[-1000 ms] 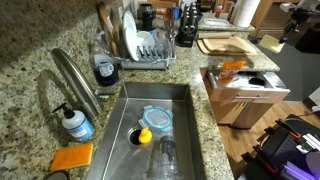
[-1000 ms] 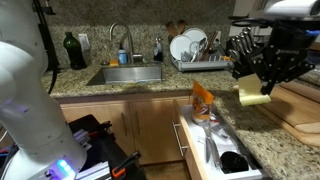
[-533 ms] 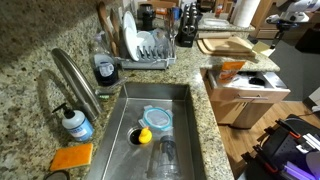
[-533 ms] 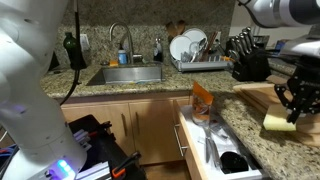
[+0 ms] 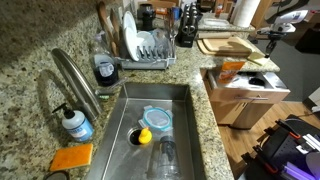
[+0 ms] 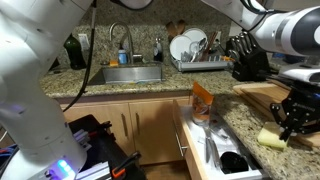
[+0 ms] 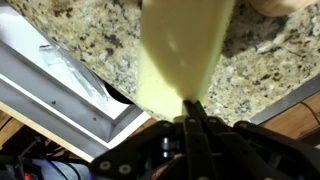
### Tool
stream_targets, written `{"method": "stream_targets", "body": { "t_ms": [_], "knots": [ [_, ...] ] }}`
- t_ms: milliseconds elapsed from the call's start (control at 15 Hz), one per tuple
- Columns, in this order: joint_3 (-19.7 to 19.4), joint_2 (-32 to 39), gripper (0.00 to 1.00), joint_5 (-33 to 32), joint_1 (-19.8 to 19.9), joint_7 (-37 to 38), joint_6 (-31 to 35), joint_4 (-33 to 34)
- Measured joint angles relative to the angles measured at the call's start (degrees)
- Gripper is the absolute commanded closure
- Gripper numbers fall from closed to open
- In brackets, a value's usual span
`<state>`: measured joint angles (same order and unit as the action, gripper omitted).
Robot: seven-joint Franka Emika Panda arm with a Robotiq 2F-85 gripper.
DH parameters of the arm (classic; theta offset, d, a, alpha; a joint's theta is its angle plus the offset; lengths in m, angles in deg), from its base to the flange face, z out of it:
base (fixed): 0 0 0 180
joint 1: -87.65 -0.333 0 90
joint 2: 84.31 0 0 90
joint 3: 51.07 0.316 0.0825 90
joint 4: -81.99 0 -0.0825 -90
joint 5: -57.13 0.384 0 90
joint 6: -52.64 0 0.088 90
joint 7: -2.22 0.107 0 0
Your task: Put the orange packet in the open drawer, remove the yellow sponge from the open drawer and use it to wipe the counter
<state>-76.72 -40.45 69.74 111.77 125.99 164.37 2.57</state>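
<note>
My gripper (image 6: 285,126) is shut on the yellow sponge (image 6: 271,137) and presses it onto the speckled granite counter (image 6: 246,119) right of the open drawer (image 6: 212,146). In the wrist view the fingers (image 7: 192,104) pinch the sponge's near edge (image 7: 183,50), and the sponge is tilted up on its edge against the counter (image 7: 88,38). The orange packet (image 6: 202,102) stands in the drawer's back end. It also shows in an exterior view (image 5: 232,68) inside the drawer (image 5: 243,88).
A pale wooden cutting board (image 6: 301,100) lies just behind the sponge, with a knife block (image 6: 246,62) beyond it. A dish rack (image 5: 150,48) and the sink (image 5: 158,125) with a tap are to the side. The drawer's rim (image 7: 60,92) is close beside the sponge.
My gripper has carried the sponge down to the counter by the cutting board. The orange packet has stayed in the drawer.
</note>
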Motion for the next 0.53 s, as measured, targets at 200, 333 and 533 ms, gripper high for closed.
{"method": "stream_targets", "body": {
  "t_ms": [200, 333, 533],
  "knots": [
    [2.16, 0.28, 1.0, 0.61, 1.82, 0.0, -2.99, 0.21],
    [3.48, 0.88, 1.0, 0.75, 2.86, 0.0, -5.25, 0.9],
    [4.71, 2.3, 1.0, 0.72, 2.78, 0.03, -5.71, 2.68]
  ]
}}
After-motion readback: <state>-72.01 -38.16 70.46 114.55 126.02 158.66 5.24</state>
